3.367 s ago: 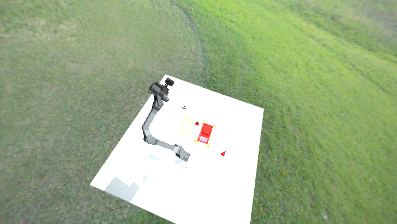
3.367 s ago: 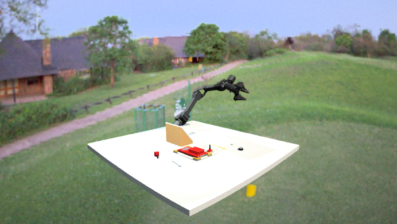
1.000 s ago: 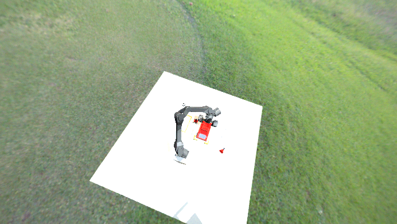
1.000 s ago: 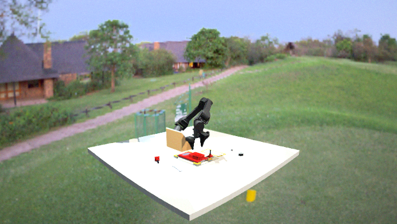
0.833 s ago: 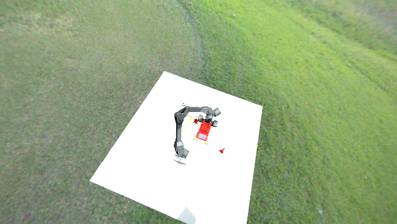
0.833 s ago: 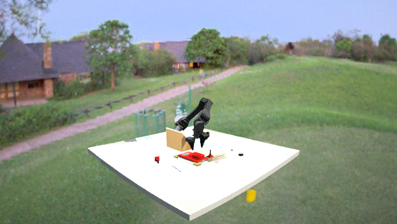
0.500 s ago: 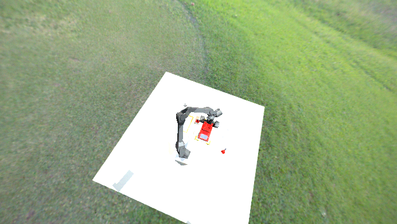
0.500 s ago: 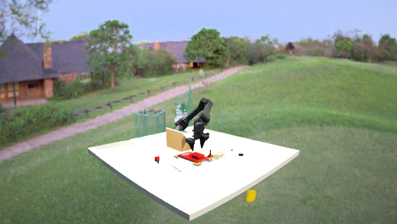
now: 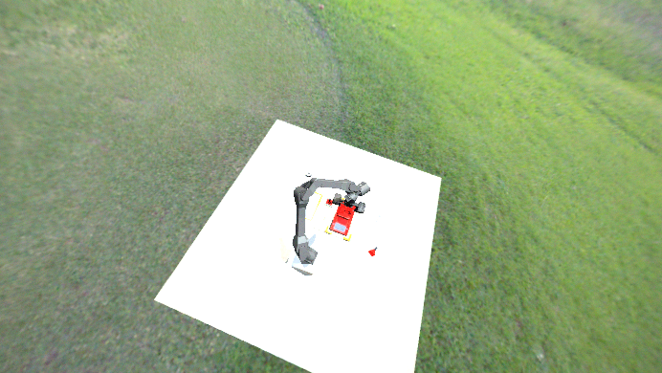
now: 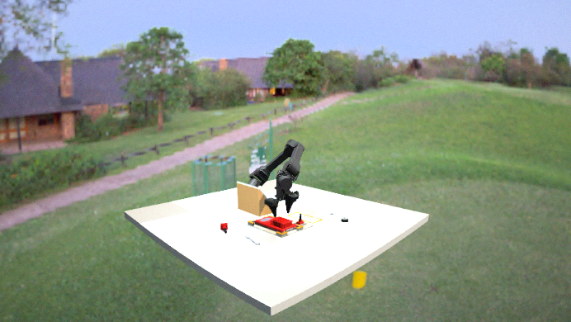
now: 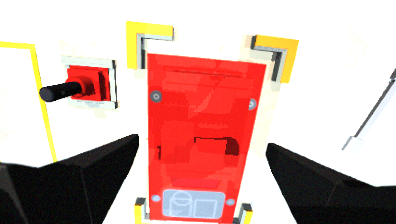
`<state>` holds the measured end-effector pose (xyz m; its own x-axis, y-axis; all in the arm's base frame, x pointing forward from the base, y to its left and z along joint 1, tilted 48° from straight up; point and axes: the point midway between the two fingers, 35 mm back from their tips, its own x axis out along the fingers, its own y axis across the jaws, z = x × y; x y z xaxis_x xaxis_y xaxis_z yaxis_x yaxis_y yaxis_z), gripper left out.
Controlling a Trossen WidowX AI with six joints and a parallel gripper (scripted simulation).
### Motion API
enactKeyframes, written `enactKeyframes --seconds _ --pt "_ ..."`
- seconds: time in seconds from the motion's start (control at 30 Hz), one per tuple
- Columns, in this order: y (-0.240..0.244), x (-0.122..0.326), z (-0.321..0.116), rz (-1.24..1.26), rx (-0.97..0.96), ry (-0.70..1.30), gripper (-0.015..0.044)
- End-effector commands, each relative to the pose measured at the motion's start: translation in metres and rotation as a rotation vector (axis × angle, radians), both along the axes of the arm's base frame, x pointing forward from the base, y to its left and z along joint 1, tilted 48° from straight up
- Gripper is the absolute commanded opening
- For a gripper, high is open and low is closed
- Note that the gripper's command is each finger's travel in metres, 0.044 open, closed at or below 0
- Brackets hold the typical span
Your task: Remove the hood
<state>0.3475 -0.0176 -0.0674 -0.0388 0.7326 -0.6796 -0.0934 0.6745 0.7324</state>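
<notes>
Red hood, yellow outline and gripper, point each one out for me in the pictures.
Red hood (image 11: 205, 115): wrist view, middle of its flat top panel.
Yellow outline (image 11: 42, 107): wrist view, on its right-hand line, left of the car.
Gripper (image 10: 282, 203): exterior view, midway between the open fingertips above the car.

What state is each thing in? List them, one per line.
gripper: open, empty, above the car.
hood: on the toy car, untouched.
toy car: flat on the table, between yellow corner brackets.
marked area: yellow outline; nothing visible inside it.
</notes>
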Motion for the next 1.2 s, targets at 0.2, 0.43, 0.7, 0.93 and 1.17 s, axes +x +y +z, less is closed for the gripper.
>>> enactKeyframes --seconds 0.2,0.43,0.7,0.93,1.17 --pt "0.006 -0.002 -0.006 -0.004 0.005 0.006 0.0440" --pt "0.009 -0.003 -0.009 -0.004 0.005 0.006 0.0440" --pt "0.013 -0.004 -0.013 -0.004 0.006 0.006 0.0440" --pt "0.016 -0.004 -0.016 -0.004 0.007 0.007 0.0440" --pt "0.017 -0.004 -0.017 -0.004 0.007 0.007 0.0440"
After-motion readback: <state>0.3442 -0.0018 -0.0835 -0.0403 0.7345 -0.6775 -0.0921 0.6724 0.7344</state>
